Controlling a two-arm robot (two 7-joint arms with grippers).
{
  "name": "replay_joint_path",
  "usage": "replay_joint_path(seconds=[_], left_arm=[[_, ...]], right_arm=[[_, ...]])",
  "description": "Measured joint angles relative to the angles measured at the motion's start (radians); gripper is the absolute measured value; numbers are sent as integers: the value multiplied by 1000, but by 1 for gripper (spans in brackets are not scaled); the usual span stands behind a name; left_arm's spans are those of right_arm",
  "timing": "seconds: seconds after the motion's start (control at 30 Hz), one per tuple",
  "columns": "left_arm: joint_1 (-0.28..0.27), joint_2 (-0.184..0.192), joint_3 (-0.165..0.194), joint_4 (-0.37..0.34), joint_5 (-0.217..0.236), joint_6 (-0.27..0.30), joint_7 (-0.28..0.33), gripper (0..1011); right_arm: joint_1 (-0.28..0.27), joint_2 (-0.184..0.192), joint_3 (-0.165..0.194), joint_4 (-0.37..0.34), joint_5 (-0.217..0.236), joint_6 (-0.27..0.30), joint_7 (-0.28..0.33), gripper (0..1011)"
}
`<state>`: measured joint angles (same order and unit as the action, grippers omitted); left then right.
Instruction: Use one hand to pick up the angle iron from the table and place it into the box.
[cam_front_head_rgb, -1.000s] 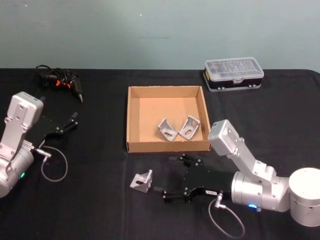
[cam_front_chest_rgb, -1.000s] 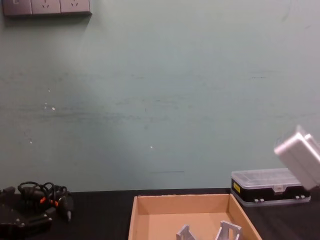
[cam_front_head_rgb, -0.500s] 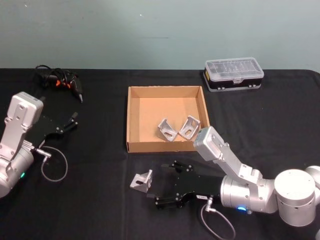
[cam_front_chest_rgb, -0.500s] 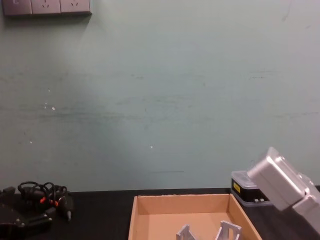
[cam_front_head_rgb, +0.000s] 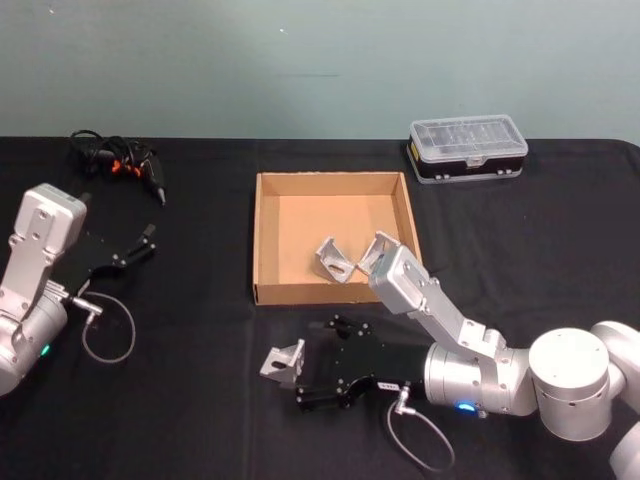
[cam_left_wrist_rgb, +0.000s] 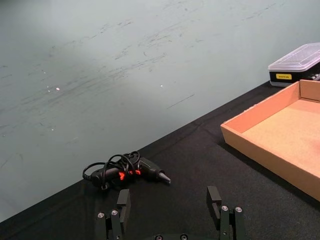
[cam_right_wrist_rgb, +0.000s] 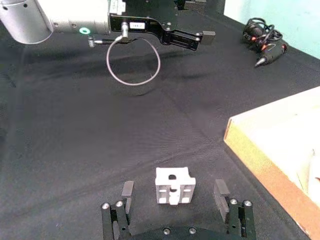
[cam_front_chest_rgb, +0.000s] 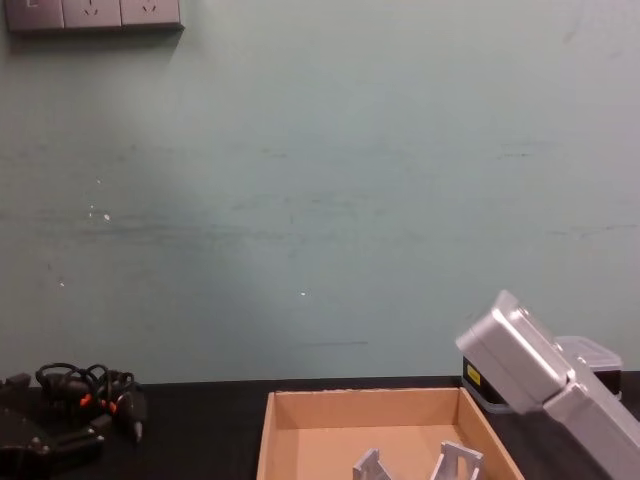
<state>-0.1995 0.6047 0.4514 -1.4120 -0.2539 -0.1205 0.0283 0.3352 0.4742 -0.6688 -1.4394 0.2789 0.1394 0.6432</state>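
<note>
My right jaws are low over the bench (cam_front_head_rgb: 200, 310), just in front of the box (cam_front_head_rgb: 258, 240), near its left front corner. They are released, wide apart, and the angle iron (cam_right_wrist_rgb: 174, 186) lies on the bench between the two fingers (cam_right_wrist_rgb: 127, 192), touching neither one. Two other angle irons (cam_front_head_rgb: 337, 260) lie inside the box, toward its front right. My left jaws rest well to the left of the box, also released

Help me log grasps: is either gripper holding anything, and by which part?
Nothing is held. The right gripper, open, straddles the silver metal angle iron on the black table; the left gripper is open, empty.
</note>
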Motion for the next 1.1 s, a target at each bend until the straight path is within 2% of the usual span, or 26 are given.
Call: replay_joint_path(seconds=[0.7,0.9,0.93,1.1], left_arm=[[0,0,0,0,0,0,0,1000],[0,0,0,0,0,0,0,1000],[0,0,0,0,0,0,0,1000],[0,0,0,0,0,0,0,1000]], right_arm=[[23,-34,-19,41,-14,0,-1,1004],[24,-40,-22,48,-19,-1,-4,892],[24,-41,-22,48,-20,-1,-4,839],[23,-41,-21,47,-23,1,-6,713]])
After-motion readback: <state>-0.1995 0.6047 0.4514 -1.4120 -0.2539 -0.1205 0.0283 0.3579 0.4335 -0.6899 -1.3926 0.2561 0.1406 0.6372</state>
